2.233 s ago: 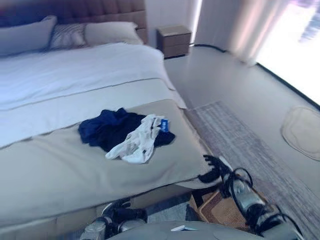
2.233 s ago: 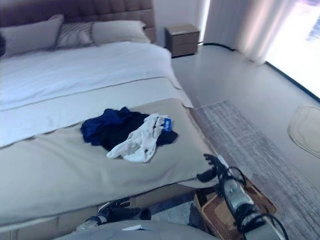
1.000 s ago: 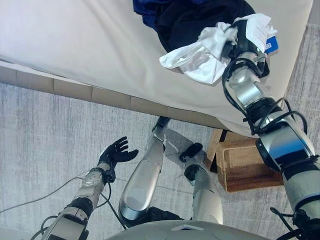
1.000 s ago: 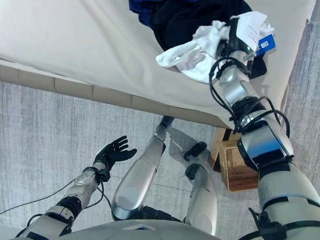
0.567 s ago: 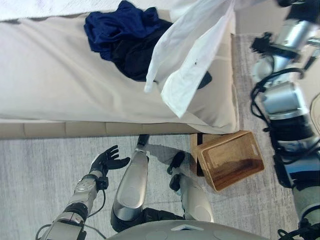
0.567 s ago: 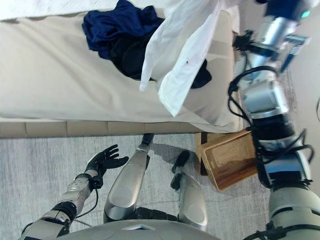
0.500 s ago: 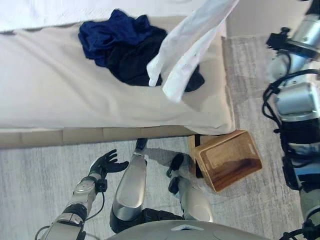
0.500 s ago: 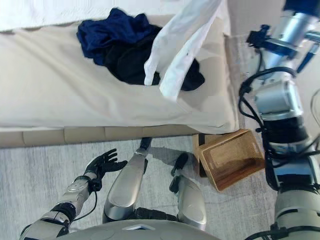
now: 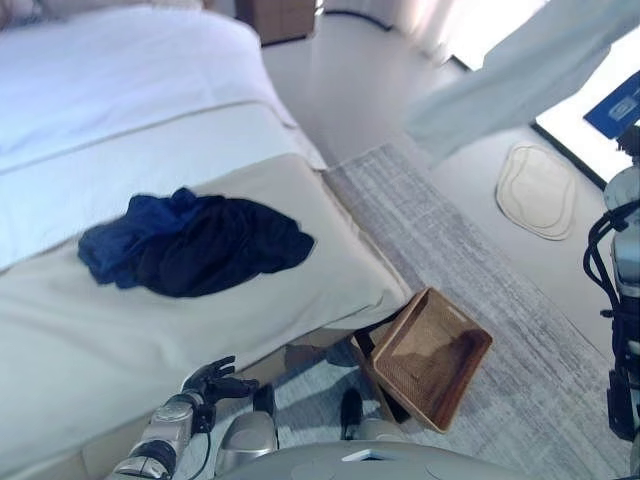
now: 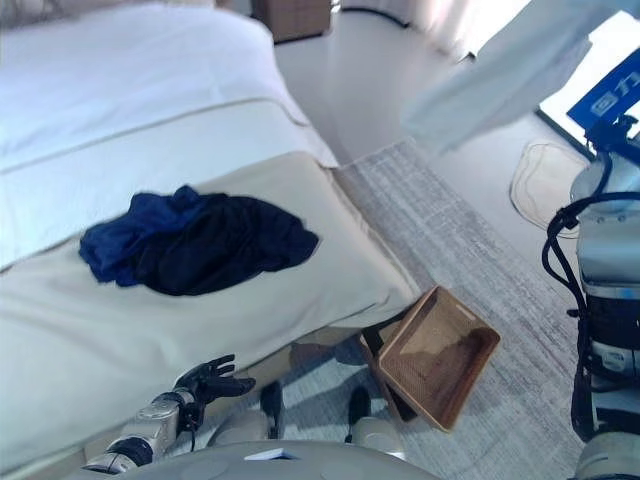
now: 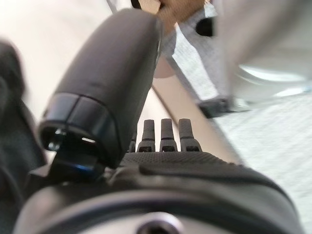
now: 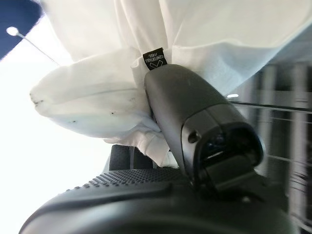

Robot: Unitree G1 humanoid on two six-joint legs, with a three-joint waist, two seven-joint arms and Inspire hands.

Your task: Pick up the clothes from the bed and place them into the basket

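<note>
A white shirt [image 9: 500,80] hangs in the air high at the right, beyond the bed's corner and over the floor. My right hand [image 12: 195,112] is shut on it, the thumb pinching bunched white cloth [image 12: 92,107] against the fingers. Its arm [image 10: 610,260] rises along the right edge. A pile of navy and black clothes [image 9: 195,245] lies on the beige bed cover [image 9: 90,340]. The woven basket [image 9: 430,355] stands tilted on the rug by the bed's corner, with nothing in it. My left hand [image 9: 210,380] hangs low by the bed's near edge, its fingers [image 11: 165,134] straight.
A grey striped rug [image 9: 520,300] runs along the bed's right side. A round pale mat [image 9: 540,190] lies on the floor further right. A wooden nightstand [image 9: 285,15] stands at the bed's head. A bright window fills the top right.
The view has swung up and away from the floor. My right hand has lifted the white shirt off the dark pile, up and rightwards clear of the bed. The left hand stayed low.
</note>
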